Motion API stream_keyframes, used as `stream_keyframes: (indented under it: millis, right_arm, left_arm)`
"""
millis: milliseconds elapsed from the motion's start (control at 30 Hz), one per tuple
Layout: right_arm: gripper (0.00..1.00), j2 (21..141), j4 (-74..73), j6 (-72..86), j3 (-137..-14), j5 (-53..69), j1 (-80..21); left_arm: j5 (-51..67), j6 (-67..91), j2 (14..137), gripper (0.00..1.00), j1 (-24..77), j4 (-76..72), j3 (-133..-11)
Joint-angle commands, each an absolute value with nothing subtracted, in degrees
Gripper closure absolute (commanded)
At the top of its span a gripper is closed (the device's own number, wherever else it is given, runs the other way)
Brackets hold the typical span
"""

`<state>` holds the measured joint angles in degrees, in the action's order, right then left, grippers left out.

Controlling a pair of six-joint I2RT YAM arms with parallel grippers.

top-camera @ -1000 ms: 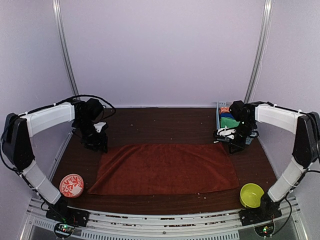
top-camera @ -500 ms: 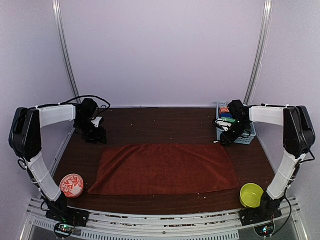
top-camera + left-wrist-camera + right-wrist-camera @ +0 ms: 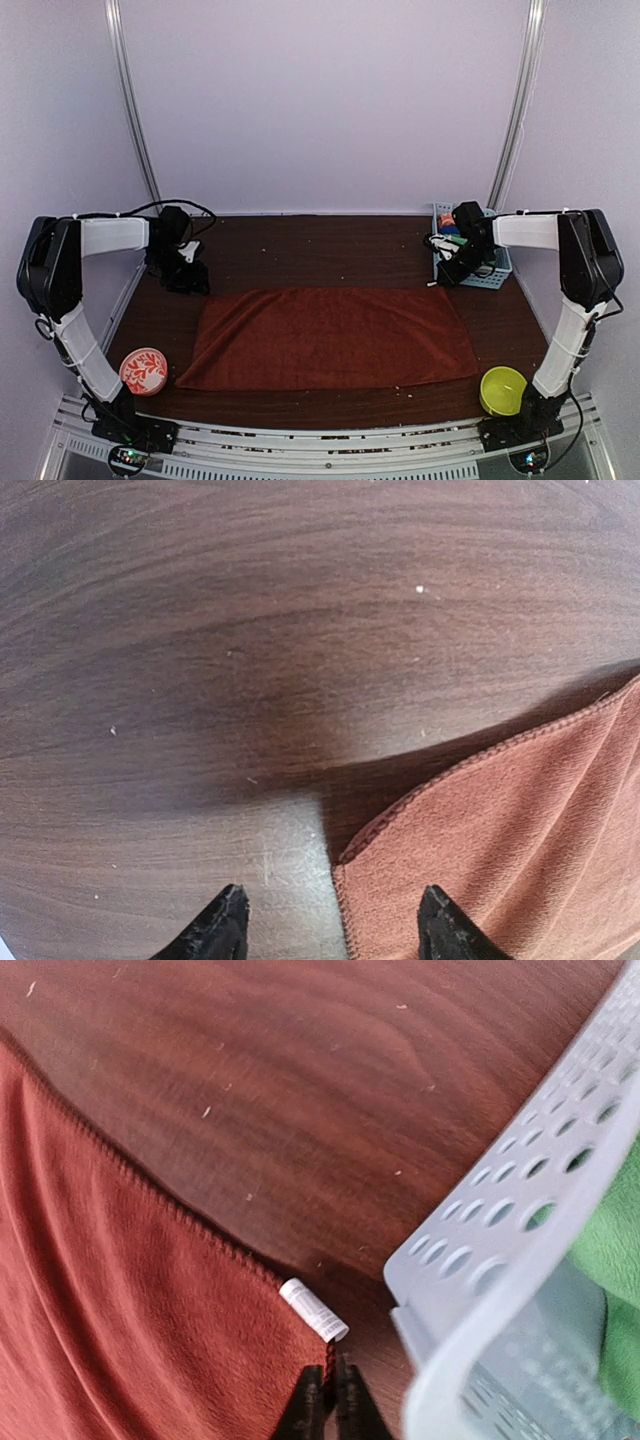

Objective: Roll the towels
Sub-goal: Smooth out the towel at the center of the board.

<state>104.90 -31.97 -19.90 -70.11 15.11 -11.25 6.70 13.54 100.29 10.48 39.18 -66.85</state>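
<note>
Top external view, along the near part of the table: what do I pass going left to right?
red patterned bowl → rust-red towel, spread flat → yellow-green bowl

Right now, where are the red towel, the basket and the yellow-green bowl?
red towel (image 3: 330, 338): top view, its middle.
basket (image 3: 500, 1230): right wrist view, perforated wall.
yellow-green bowl (image 3: 503, 390): top view, inside.

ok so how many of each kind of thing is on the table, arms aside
towels: 2, rust-red towel, green towel
bowls: 2, red patterned bowl, yellow-green bowl
basket: 1
total: 5, the basket's other contents too hidden to count
</note>
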Motion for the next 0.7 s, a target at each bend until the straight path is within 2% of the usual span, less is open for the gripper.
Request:
stream_keyframes:
  millis: [0,400,667]
  right_arm:
    - [0.99,104.19,-28.35,-17.68,-69.54,16.25,-11.43]
    - [1.00,100.85,-27.53,-17.99,-67.80,13.56,-10.98]
    - [1.00,101.18,-27.37,-17.93,-68.79,12.88,-10.72]
  left_arm:
    - [7.42,11.74,98.43,0.42,9.51,35.50,-65.47]
    - [13.38,10.06,99.22,0.40,6.99,31.05,-62.87]
    - [19.31,8.34,102.12,0.49,7.03,28.18,-61.48]
